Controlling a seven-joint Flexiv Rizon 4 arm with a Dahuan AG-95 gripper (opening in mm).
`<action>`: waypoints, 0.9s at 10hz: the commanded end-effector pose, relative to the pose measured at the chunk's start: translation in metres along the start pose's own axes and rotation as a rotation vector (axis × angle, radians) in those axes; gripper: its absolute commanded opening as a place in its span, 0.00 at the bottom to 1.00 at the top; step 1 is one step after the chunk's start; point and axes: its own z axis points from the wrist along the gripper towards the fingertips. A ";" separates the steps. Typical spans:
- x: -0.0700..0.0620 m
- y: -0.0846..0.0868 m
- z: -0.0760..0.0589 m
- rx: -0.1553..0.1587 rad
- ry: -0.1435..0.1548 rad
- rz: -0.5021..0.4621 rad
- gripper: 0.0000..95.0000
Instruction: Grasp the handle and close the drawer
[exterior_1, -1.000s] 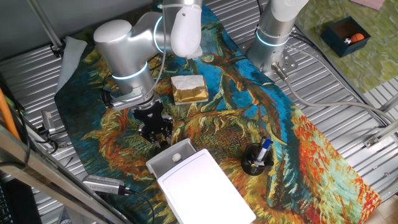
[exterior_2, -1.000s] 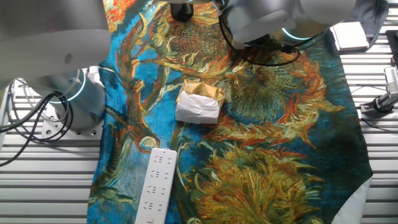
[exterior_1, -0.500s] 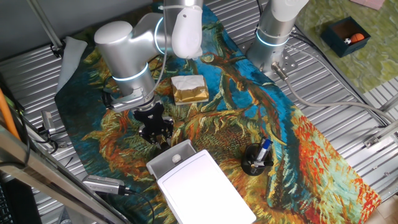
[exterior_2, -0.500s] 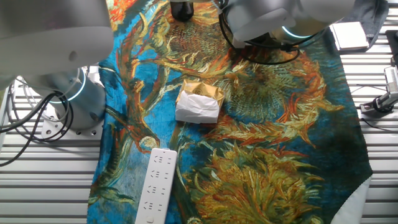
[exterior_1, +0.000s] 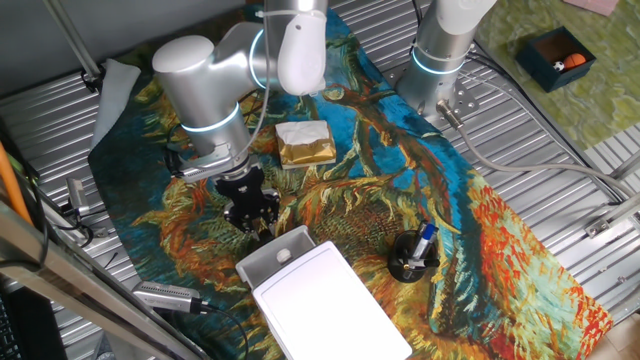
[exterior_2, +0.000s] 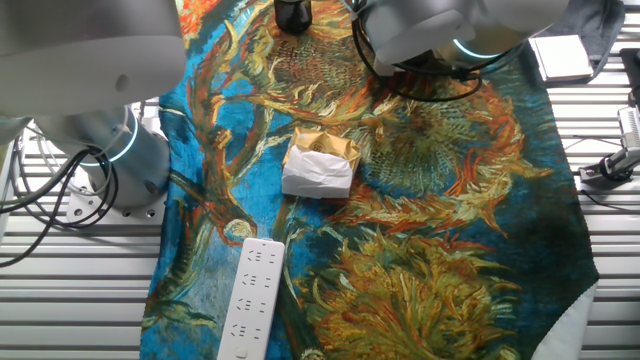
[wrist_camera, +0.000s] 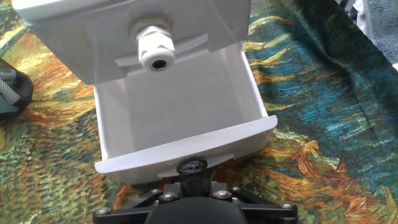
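The drawer (wrist_camera: 180, 118) stands pulled out of its white box (exterior_1: 335, 305) on the painted cloth (exterior_1: 480, 230) covering the worktop, its open end facing the arm. Its front lip with the handle (wrist_camera: 196, 163) runs crosswise, directly ahead of the pincer (exterior_1: 252, 211), apparently touching or just short of it. Closing means pushing straight along the drawer's sliding axis, into the box. The pincer is mostly closed.

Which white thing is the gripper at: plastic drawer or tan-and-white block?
The shallow white plastic drawer, pulled open beneath the black gripper; the tan-and-white block sits apart, farther up the cloth.
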 end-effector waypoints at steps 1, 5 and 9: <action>-0.001 0.001 -0.001 0.000 0.000 0.002 0.00; -0.004 0.001 0.001 0.000 -0.004 0.005 0.00; -0.005 0.001 0.002 0.000 -0.005 0.006 0.00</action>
